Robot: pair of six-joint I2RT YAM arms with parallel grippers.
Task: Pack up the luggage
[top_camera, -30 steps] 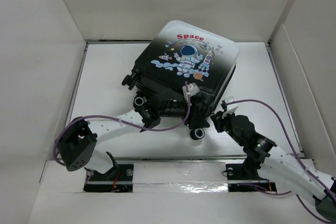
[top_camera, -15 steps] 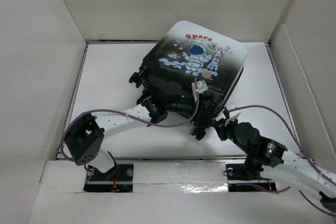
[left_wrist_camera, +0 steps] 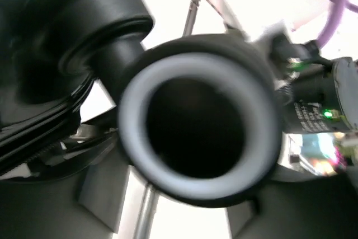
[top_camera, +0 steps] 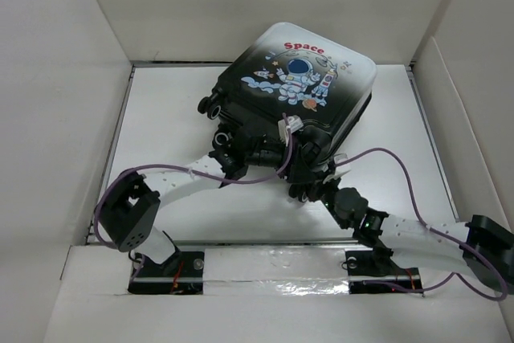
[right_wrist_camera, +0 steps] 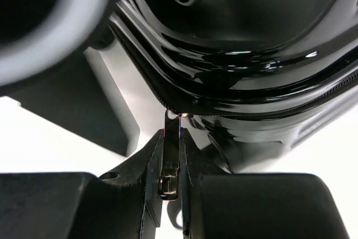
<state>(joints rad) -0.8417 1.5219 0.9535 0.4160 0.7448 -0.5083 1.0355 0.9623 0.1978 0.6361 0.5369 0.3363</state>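
The luggage lies closed at the back middle of the table, astronaut print up, its wheeled end toward me. My left gripper is pressed against that near end. In the left wrist view a black wheel with a white rim fills the frame, sitting between my fingers, which are partly open. My right gripper is at the near right corner. In the right wrist view it is shut on the metal zipper pull, just under the glossy black shell.
White cardboard walls enclose the table on the left, back and right. More small wheels stick out at the case's left corner. Purple cables loop over both arms.
The luggage has shifted and turned a little with my left arm. My right arm has stretched low toward the right while its gripper stayed shut at the case's near corner.
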